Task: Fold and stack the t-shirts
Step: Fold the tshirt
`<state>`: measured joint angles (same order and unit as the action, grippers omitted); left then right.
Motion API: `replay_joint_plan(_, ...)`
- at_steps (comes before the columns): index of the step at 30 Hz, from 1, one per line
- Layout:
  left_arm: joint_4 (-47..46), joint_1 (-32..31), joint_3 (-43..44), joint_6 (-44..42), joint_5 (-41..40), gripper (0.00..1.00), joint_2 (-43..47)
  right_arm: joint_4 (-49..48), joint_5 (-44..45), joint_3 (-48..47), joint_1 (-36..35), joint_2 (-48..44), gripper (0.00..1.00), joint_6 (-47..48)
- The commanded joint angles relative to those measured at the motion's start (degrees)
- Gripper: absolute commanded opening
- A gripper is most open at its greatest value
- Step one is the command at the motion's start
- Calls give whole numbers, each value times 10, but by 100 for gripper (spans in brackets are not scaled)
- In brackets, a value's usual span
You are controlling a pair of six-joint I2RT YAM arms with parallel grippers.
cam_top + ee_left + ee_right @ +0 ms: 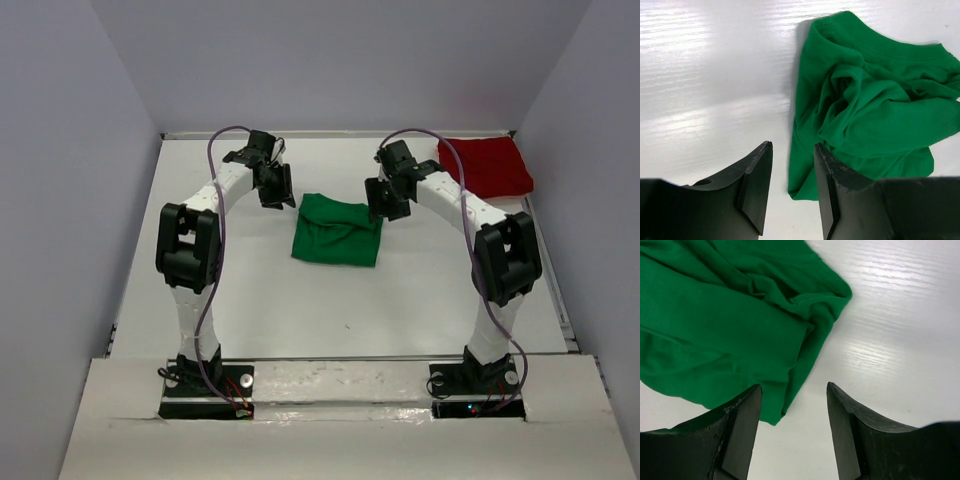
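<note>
The green t-shirt [337, 230] lies folded into a rough square in the middle of the table, its cloth bunched and creased [875, 100] [725, 325]. The dark red t-shirt [486, 165] lies folded at the far right corner. My left gripper [277, 200] hovers just off the green shirt's far left corner, open, nothing between its fingers [792, 150]. Over the shirt's far right corner hangs my right gripper [381, 212], open and empty [794, 390], with the shirt's edge below its left finger.
The white table [330, 300] is walled by grey panels on the left, back and right. Both arm bases [205, 380] sit at the near edge. The red shirt lies close behind the right arm's forearm.
</note>
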<state>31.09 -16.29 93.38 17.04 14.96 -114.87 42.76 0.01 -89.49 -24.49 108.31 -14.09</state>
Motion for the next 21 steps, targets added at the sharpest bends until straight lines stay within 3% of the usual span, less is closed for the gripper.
replay_joint_plan(1,-6,-4,26,-3,12,49,0,-29,-41,-16,-6,20,60,13)
replay_joint_plan(21,-49,-3,19,12,113,48,-19,-35,-44,-66,-6,92,59,12)
